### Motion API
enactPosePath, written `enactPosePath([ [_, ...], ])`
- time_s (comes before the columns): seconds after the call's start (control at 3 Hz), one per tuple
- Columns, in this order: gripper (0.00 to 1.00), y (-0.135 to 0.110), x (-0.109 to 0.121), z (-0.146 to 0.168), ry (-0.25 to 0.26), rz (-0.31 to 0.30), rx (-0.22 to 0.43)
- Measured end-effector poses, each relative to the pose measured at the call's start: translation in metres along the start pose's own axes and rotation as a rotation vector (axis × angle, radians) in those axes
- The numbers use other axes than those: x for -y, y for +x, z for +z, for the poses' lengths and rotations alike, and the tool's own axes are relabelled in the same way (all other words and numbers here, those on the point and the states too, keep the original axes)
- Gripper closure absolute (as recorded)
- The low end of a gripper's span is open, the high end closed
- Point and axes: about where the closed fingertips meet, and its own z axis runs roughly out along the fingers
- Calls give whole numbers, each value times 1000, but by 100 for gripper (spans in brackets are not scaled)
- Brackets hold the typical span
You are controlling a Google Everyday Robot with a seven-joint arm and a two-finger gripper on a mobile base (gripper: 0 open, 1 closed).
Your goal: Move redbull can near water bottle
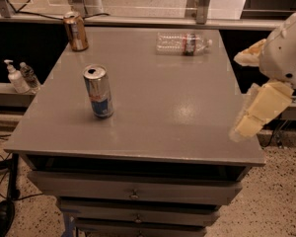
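You have one view. It looks down at a steep angle onto the grey table from its near side, facing the far edge where the water bottle lies. It sits near enough that the tabletop fills most of the width, with the drawers below. The gripper shows at the right edge, beside the table's right side.
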Motion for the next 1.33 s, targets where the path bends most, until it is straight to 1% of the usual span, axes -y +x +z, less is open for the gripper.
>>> enactPosePath([
  [0.33,0,-28,-15,29,-44,27,177],
  [0.67,0,-52,-19,25,-54,46,268],
  [1.0,0,-52,-20,25,-55,45,266],
  [1.33,0,-40,-21,23,-58,72,305],
])
